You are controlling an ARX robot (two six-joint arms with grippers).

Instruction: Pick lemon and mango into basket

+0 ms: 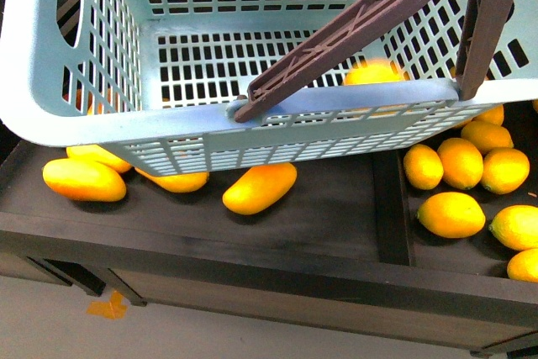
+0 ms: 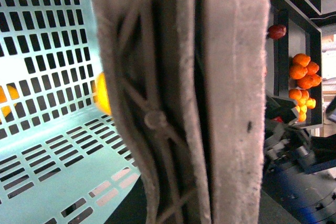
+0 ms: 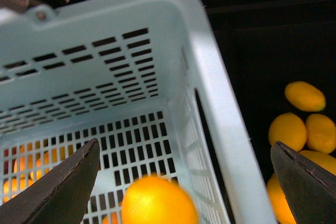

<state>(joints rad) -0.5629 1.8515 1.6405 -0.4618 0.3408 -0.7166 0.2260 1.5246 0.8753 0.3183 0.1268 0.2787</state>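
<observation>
Setting: shop produce display. Evidence: dark shelf split by a divider; fruit sorted by kind, mangoes at its left end, lemons at its right. Oranges heaped on another shelf. Plastic shopping basket.

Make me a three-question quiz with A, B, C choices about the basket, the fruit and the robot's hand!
1. Where is the lemon? A on the floor; B inside the basket; C on a plate.
2. What colour are the basket's handles? A brown; B green; C white.
3. How is the right hand? A shut on a handle; B open; C shut on the lemon.

Answers:
1. B, the basket's slotted walls surround it.
2. A, both bars look brown in the front view.
3. B, its fingers stand wide apart and hold nothing.
</observation>
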